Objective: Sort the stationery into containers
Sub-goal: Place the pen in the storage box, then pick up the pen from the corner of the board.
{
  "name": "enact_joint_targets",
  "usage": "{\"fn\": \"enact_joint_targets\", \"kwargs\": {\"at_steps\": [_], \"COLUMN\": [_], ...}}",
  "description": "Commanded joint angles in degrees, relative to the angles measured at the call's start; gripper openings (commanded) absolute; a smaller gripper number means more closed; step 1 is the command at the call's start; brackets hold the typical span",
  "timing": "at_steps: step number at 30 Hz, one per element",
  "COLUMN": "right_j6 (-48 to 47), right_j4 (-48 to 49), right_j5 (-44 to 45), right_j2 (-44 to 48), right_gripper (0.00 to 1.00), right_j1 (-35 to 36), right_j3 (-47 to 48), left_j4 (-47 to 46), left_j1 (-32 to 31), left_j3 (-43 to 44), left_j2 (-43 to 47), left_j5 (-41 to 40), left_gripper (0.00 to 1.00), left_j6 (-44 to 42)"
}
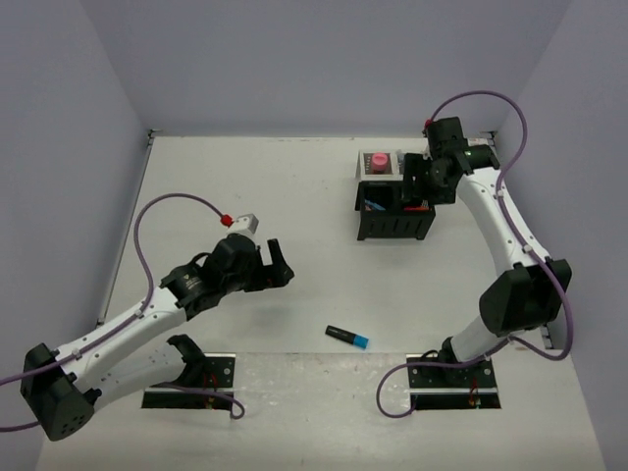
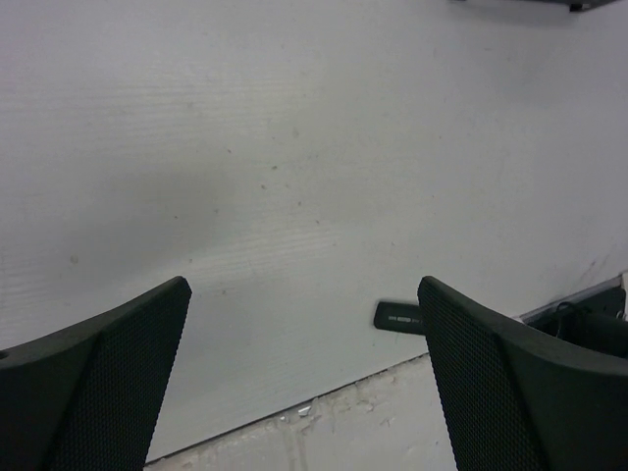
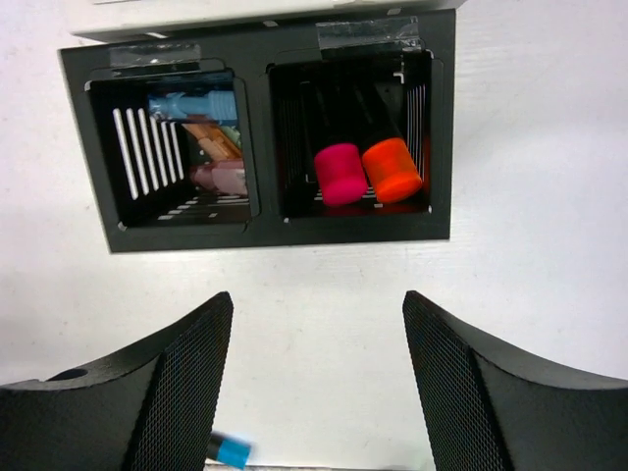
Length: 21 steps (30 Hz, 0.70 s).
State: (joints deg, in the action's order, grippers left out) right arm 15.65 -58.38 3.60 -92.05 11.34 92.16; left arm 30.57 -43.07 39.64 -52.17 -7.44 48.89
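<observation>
From above I count one black mesh desk organizer (image 1: pixel 392 228) at one o'clock and one blue-capped black highlighter (image 1: pixel 348 338) lying at six.

Left wrist: my left gripper (image 2: pixel 304 294) is spread wide and empty, with that highlighter at four.

Right wrist: my right gripper (image 3: pixel 319 304) is released and holds nothing. Two compartments sit at twelve; the right one holds one pink-capped marker (image 3: pixel 340 174) and one orange-capped marker (image 3: pixel 392 170).

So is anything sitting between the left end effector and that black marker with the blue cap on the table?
Nothing visible. Only the white table lies between the open left end effector and the black blue-capped marker; the black mesh organizer stands far off.

Highlighter (image 1: pixel 348 338) on table (image 1: pixel 245 186) before organizer (image 1: pixel 392 228)
</observation>
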Motion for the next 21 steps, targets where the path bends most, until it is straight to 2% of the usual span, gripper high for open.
{"fn": "enact_joint_targets", "kwargs": {"at_steps": [1, 3, 5, 6, 8, 11, 15, 17, 21], "right_j6": [1.35, 1.96, 2.72, 2.93, 3.06, 3.68, 3.13, 3.59, 3.77], "right_j4": [5.97, 7.6, 10.57, 12.31, 20.28, 26.02, 27.58, 27.88, 29.02], "right_j5": [0.18, -0.44, -0.45, -0.64, -1.98, -2.98, -8.51, -12.01, -13.27], "right_j2": [14.59, 18.75, 22.82, 24.92, 31.52, 36.31, 38.11, 37.91, 38.08], "right_gripper": [0.72, 0.73, 0.74, 0.79, 0.97, 0.99, 0.99, 0.99, 0.99], "right_j1": [1.79, 1.93, 1.98, 2.01, 2.02, 2.02, 1.96, 2.02, 1.93], "right_j3": [-6.14, -9.47, -13.22, -15.01, -19.88, -26.04, -27.91, -27.99, -28.35], "left_j4": [-6.62, -3.98, 0.64, 3.28, 5.92, 5.14, 8.26, 11.5, 15.8], "left_j1": [-11.42, -15.97, -18.98, -20.08, -22.88, -25.78, -26.81, -26.98, -27.33], "left_j3": [1.78, 4.57, 7.78, 8.59, 8.8, 9.62, 16.72, 20.72, 27.11], "left_j2": [-7.22, -12.18, -17.06, -19.14, -22.72, -25.95, -33.63, -38.41, -47.27], "left_j5": [-3.06, -6.89, -11.17, -12.95, -13.02, -11.11, -8.58, -6.83, -2.86], "left_gripper": [1.0, 1.0, 1.0, 1.0, 1.0, 1.0, 0.98, 0.93, 0.88], "left_j6": [3.15, 7.36, 18.43, 24.4, 35.13, 47.12, 53.56, 54.81, 54.81]}}
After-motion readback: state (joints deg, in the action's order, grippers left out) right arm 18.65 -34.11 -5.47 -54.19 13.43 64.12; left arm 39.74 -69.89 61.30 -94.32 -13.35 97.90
